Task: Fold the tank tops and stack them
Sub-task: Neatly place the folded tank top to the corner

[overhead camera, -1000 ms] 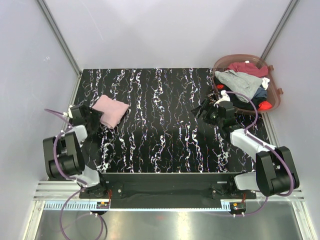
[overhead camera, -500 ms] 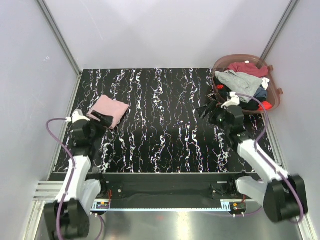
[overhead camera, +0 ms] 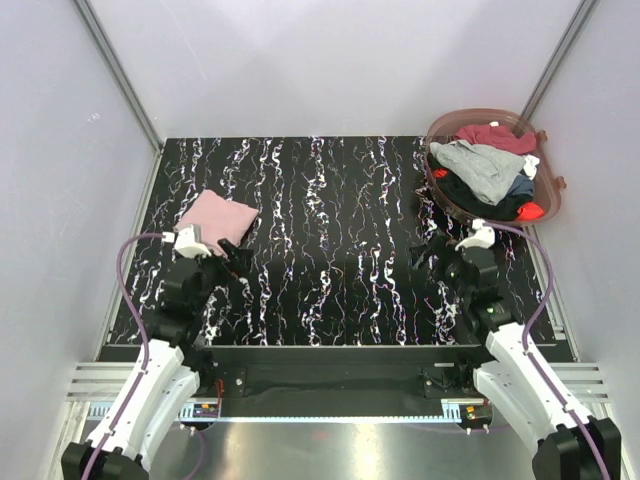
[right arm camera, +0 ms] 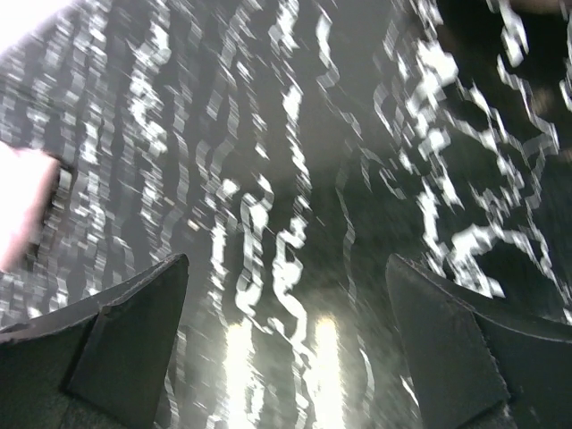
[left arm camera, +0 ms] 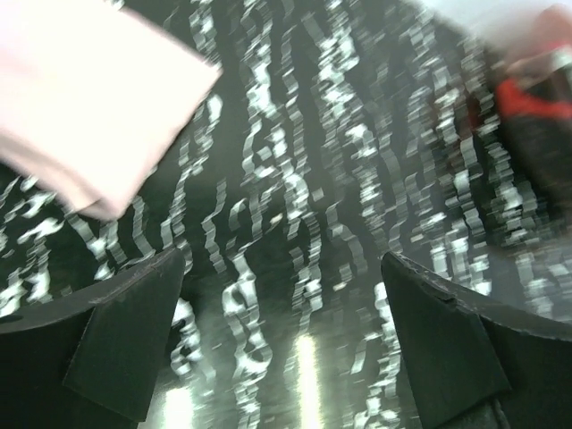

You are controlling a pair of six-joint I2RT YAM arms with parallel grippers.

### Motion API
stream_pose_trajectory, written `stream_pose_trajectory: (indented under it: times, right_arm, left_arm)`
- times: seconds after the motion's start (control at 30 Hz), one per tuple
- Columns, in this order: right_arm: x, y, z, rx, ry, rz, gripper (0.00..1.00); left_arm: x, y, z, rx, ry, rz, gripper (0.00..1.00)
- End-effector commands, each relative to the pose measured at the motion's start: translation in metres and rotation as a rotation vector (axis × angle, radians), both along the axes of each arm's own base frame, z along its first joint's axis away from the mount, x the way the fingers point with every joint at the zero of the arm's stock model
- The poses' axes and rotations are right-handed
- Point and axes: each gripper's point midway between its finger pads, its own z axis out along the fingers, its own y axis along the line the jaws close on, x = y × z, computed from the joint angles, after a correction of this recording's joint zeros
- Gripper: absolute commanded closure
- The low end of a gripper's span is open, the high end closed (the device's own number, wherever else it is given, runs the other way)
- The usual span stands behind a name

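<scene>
Grey walls close in a black desk (overhead camera: 330, 200) veined with white. Over bare desk at the near left, the left jaws stand wide apart and empty. Just beyond them the folded pink tank top (overhead camera: 218, 219) lies flat, clear of the fingers. The right jaws are likewise spread wide with nothing between them, above bare desk at the near right. Farther out, in the far right corner, the round brownish basket (overhead camera: 552, 190) holds the other tops in a heap: grey tank top (overhead camera: 480, 165) uppermost, maroon tank top (overhead camera: 497, 135) behind it, black tank top (overhead camera: 480, 203) and red tank top (overhead camera: 532, 211) lower down.
</scene>
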Motion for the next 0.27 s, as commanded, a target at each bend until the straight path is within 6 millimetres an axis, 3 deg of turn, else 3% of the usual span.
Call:
stream_pose_trajectory:
  times: [0.0, 0.07, 0.23]
  right_arm:
    - [-0.0055, -0.0080, -0.0069, -0.012, -0.012, -0.038, 0.00]
    - [-0.0067, -0.0060, -0.0016, 0.002, -0.043, -0.027, 0.00]
    - [-0.0119, -0.0010, -0.0008, 0.010, -0.068, 0.012, 0.01]
  left_arm:
    - [-0.0029, 0.0147, -0.0174, 0.086, -0.007, 0.044, 0.01]
    - [-0.0047, 0.0128, -0.0093, 0.091, -0.044, 0.025, 0.01]
    - [-0.0063, 0.0166, -0.0116, 0.087, -0.045, 0.048, 0.01]
